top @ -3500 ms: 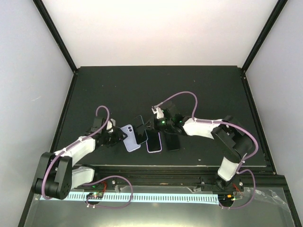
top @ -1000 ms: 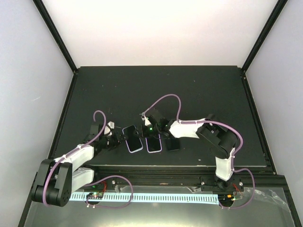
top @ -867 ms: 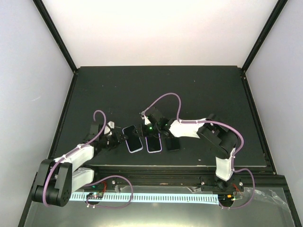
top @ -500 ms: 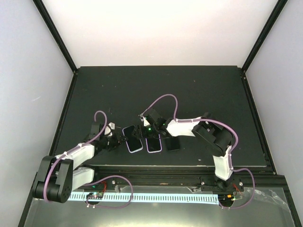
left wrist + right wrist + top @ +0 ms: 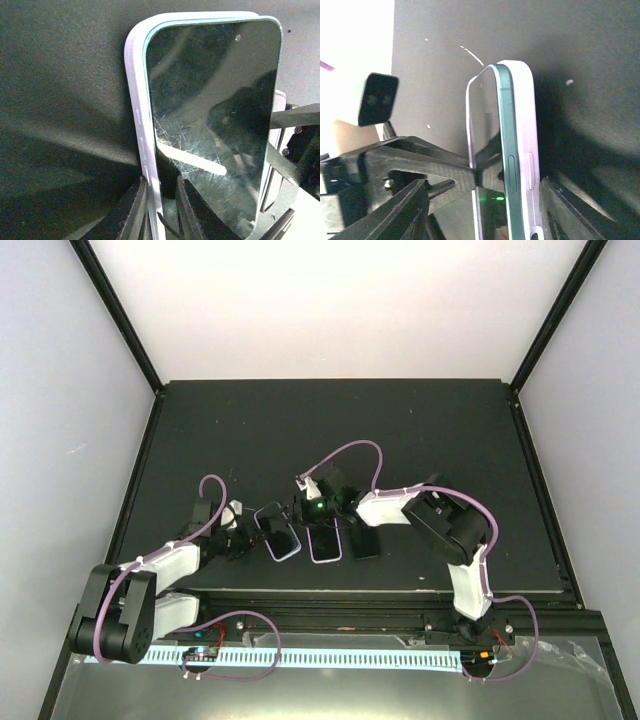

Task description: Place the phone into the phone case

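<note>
The phone (image 5: 215,115), dark glass with a green rim, sits in the lilac phone case (image 5: 137,100), its green edge standing proud of the case wall (image 5: 517,150). My left gripper (image 5: 161,182) is shut on the case's left long side, one finger outside the wall and the other on the phone's screen. In the top view this pair (image 5: 278,533) lies just right of the left gripper (image 5: 250,536). My right gripper (image 5: 484,185) is open and straddles the phone and case edge-on, its right finger close to the case's back. Seen from the top camera, the right gripper (image 5: 302,512) hovers at the phone's far end.
A second phone in a lilac case (image 5: 325,542) lies flat just to the right. A dark case or phone (image 5: 365,542) lies beside it under the right arm. The black mat's near edge (image 5: 340,592) runs close by.
The left gripper has closed tighter on the case's long side. The right gripper has shifted a little left over the phone, and the phone and case have turned slightly.
</note>
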You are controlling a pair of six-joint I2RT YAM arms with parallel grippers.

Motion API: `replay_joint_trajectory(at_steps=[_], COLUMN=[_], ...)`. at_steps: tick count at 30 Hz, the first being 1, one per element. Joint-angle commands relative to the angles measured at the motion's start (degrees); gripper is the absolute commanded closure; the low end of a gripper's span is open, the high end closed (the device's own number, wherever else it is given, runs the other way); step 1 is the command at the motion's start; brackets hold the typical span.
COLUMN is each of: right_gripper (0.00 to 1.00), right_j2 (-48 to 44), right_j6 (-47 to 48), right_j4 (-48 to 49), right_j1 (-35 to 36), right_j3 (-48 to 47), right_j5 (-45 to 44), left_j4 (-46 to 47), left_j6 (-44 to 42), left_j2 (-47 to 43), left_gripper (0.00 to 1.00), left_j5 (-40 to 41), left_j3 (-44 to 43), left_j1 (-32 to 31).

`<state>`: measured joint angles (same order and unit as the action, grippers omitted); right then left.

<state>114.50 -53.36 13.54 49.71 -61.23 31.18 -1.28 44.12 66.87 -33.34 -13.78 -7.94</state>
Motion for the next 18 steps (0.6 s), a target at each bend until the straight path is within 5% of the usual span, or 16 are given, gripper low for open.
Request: replay_joint_trajectory(at_steps=[1, 18], right_gripper=[0.39, 0.40], right_j2=[-1.75, 1.25], right_j6=[-6.07, -8.96], right_j4=[13.48, 17.98], right_j1=[1.08, 1.05], right_j3=[0.58, 2.43], right_j5=[9.73, 17.49], left_j4=[0.33, -2.70], left_j6=[-0.52, -1.93], left_j2=[-1.05, -2.89], left_gripper=[0.82, 0.77], left_j5=[0.64, 2.45], left_j3=[-1.03, -1.44], left_j1=[-0.23, -0.20])
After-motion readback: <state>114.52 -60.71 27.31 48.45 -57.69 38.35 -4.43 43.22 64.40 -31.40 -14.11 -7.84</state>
